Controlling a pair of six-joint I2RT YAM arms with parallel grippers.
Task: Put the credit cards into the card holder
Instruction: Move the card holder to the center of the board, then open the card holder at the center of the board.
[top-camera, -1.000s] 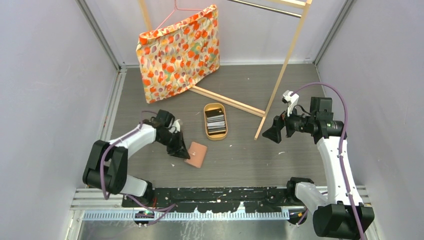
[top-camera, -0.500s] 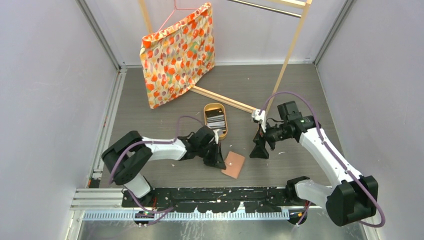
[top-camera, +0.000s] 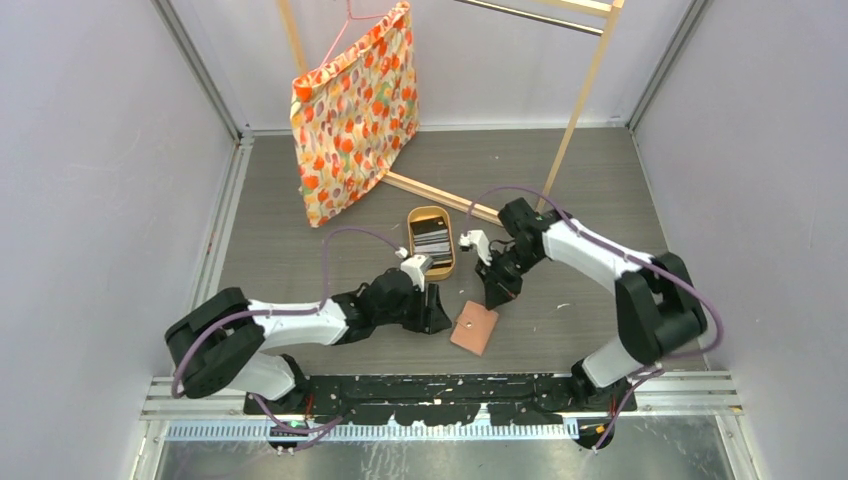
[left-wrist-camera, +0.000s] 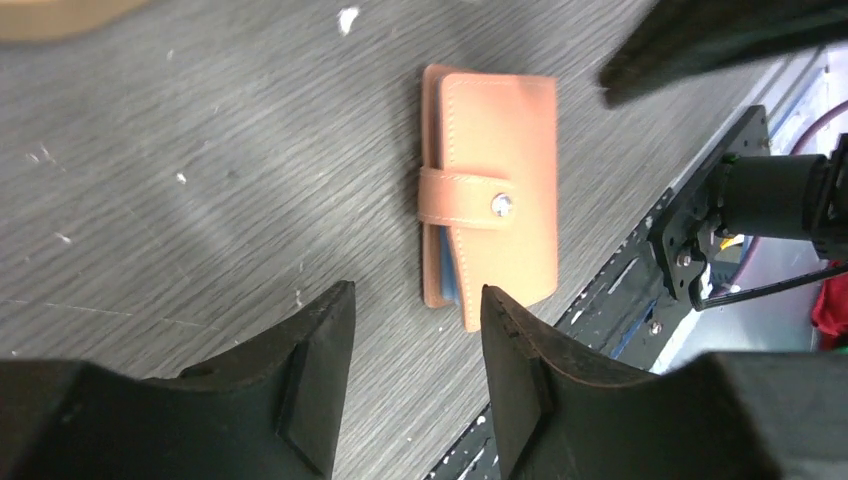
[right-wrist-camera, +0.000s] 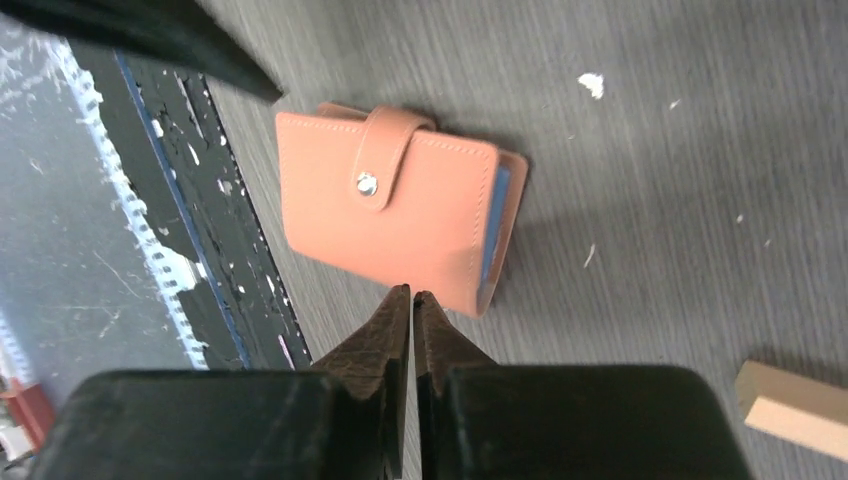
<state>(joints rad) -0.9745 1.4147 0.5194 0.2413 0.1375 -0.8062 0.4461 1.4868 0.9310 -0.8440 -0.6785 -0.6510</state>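
The card holder (top-camera: 475, 329), a salmon-tan wallet snapped closed, lies flat on the grey table near the front edge. It also shows in the left wrist view (left-wrist-camera: 495, 200) and the right wrist view (right-wrist-camera: 400, 205). My left gripper (top-camera: 437, 318) sits just left of it, open (left-wrist-camera: 417, 290), with nothing between its fingers. My right gripper (top-camera: 497, 295) hovers at its far edge, shut and empty (right-wrist-camera: 411, 292). The credit cards (top-camera: 433, 241) lie stacked in an oval wooden tray (top-camera: 413, 250) behind the left gripper.
A wooden rack stands at the back, its base beam (top-camera: 450, 203) running behind the tray and a slanted pole (top-camera: 575, 110) to the right. A floral cloth (top-camera: 355, 110) hangs from a pink hanger. A black rail (top-camera: 440, 385) borders the front edge.
My left gripper dragged the card holder rightward, then let go and opened. My right arm swung in from the right to the card holder and shut its jaws. The floral cloth has swung.
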